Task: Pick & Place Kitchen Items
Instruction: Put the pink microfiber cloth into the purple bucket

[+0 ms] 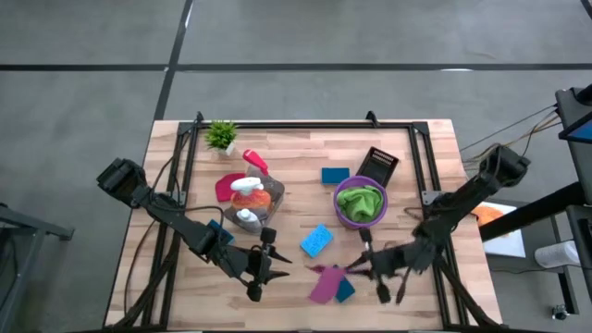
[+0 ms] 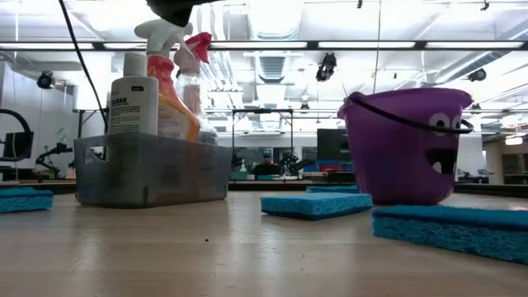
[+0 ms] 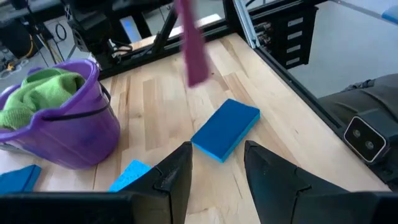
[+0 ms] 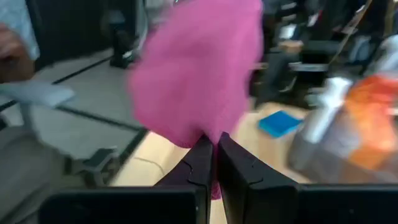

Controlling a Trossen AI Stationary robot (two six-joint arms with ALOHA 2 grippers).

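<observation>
High view, desk: the wooden slatted desk (image 1: 435, 148) carries a clear plastic bin (image 1: 252, 205) holding an orange spray bottle with white trigger (image 1: 252, 192), and a purple plastic bucket (image 1: 361, 204) containing a green cloth (image 1: 361, 200).
High view, right end effector (image 1: 356, 265): clenched on a magenta cloth (image 1: 326, 282), which hangs above the desk top beside a dark blue rectangular sponge (image 1: 346, 289).
High view, left end effector (image 1: 270, 242): released, fingers parted, holding nothing, near a light blue sponge (image 1: 316, 240).
Low view: the bin stands left, the bucket right, flat blue sponges lie on the desk between and in front.
Left wrist view: parted fingers (image 3: 177, 177) frame the dark blue sponge; the magenta cloth hangs just beyond it.
Right wrist view: closed fingers (image 4: 202, 163) pinch the magenta cloth.
</observation>
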